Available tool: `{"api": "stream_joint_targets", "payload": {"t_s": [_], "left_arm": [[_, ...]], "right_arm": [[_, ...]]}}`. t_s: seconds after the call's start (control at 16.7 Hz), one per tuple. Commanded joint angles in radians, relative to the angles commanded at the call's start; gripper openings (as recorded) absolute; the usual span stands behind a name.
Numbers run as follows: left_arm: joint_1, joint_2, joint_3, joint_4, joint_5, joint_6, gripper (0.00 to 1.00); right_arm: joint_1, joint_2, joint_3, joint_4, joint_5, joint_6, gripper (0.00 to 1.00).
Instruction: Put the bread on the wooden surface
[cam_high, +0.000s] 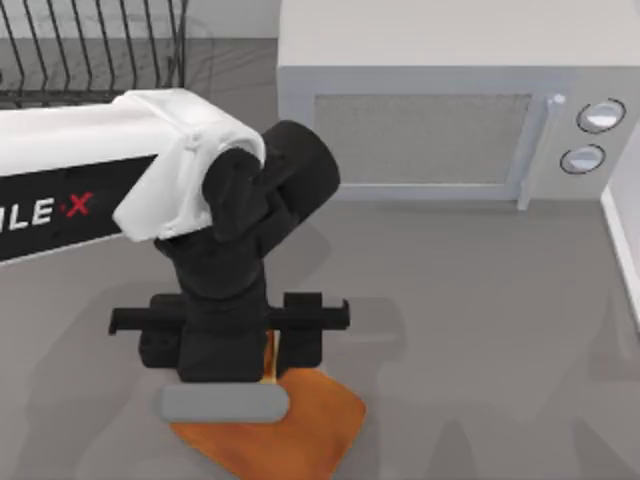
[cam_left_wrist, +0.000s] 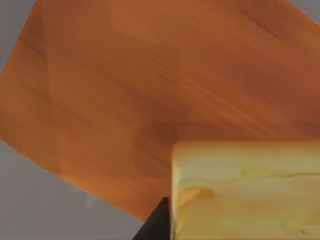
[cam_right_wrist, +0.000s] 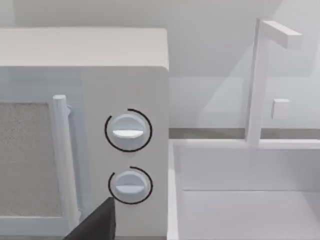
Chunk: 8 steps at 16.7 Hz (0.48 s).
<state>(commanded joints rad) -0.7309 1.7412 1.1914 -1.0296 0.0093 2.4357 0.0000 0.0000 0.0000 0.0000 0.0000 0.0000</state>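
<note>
From above, the left arm reaches in from nine o'clock and bends down over the near middle of the grey surface (cam_high: 480, 320), its black wrist and camera bar covering most of what lies beneath. The left end effector (cam_high: 272, 368) points straight down over the wooden surface (cam_high: 300, 430), whose orange-brown corner pokes out at five o'clock from the wrist, cut off by the picture's lower edge. A thin sliver of bread (cam_high: 271, 358) shows between the black parts.

The left wrist view gives what the top view hides: the bread (cam_left_wrist: 245, 190), a pale yellow block with a browner edge, hangs over the board (cam_left_wrist: 125, 90) with its shadow on the wood just beside it. One dark finger (cam_left_wrist: 157, 222) presses its side, so the end effector is closed around the loaf. Whether the bread touches the board cannot be made out.

The right wrist view faces the white microwave (cam_right_wrist: 125, 75), its two dials and door handle, with a white sink (cam_right_wrist: 240, 200) and faucet (cam_right_wrist: 257, 80) beside it. I cannot tell how the right end effector stands. A black wire rack (cam_high: 90, 50) sits at eleven o'clock.
</note>
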Motion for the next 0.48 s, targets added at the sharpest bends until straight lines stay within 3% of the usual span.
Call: {"api": "stream_joint_targets", "payload": {"t_s": [0.48], "left_arm": [[0.005,0.013,-0.019,0.033,0.001,-0.001,0.00]], "right_arm": [[0.000,0.000,0.000,0.000,0.000,0.000,1.00]]}}
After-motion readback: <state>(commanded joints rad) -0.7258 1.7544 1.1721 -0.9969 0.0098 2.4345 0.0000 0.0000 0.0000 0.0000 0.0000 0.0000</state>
